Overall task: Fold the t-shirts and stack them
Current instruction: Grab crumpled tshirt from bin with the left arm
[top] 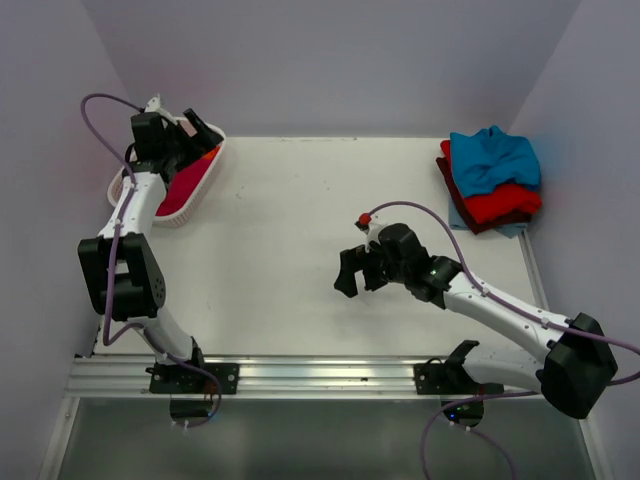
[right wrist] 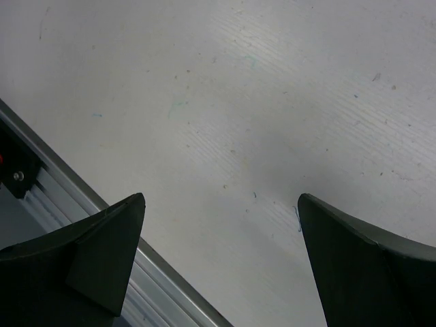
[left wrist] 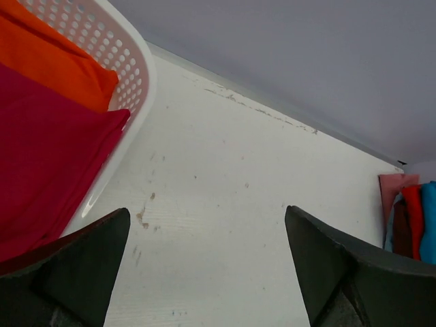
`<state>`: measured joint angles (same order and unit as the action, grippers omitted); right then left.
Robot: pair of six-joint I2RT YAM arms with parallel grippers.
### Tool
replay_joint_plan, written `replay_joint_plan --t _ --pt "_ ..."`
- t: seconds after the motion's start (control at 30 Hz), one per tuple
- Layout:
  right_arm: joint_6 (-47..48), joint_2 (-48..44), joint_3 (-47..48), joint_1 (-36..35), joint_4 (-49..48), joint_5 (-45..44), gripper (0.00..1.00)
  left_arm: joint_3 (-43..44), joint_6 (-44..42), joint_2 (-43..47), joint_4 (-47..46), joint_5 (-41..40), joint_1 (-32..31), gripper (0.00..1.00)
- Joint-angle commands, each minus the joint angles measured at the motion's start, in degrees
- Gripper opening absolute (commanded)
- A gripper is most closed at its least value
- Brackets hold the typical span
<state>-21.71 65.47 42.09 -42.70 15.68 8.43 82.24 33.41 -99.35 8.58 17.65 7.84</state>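
Both hands are wide open and empty: my left gripper [left wrist: 208,210] hovers by the white basket [left wrist: 133,71] at the table's [top: 300,210] far-left corner, the right gripper [right wrist: 221,197] over its middle. I'd dip left onto the crimson t-shirt [left wrist: 48,163] beside the orange t-shirt [left wrist: 58,65], pinching cloth only, clear of the lattice rim.

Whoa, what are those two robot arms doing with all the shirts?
Their job is folding and stacking t-shirts. The left tool hangs open at the edge of the white basket, which holds a crimson-pink shirt and an orange shirt. The right tool is open and empty above the table. A pile with a teal-blue shirt on top sits in the far right corner.
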Motion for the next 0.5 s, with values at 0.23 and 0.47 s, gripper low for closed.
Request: replay_joint_plan --t 0.23,0.47 --pt "-1.05 0.62 0.19 -0.19 -2.59 -0.16 0.99 10.38 -0.89 -2.59 6.95 -9.62 2.53 1.0" --pt "-1.4 -1.14 -0.95 -0.19 -2.94 -0.86 0.99 32.1 -3.0 -22.46 29.21 -20.8 5.43 0.95"
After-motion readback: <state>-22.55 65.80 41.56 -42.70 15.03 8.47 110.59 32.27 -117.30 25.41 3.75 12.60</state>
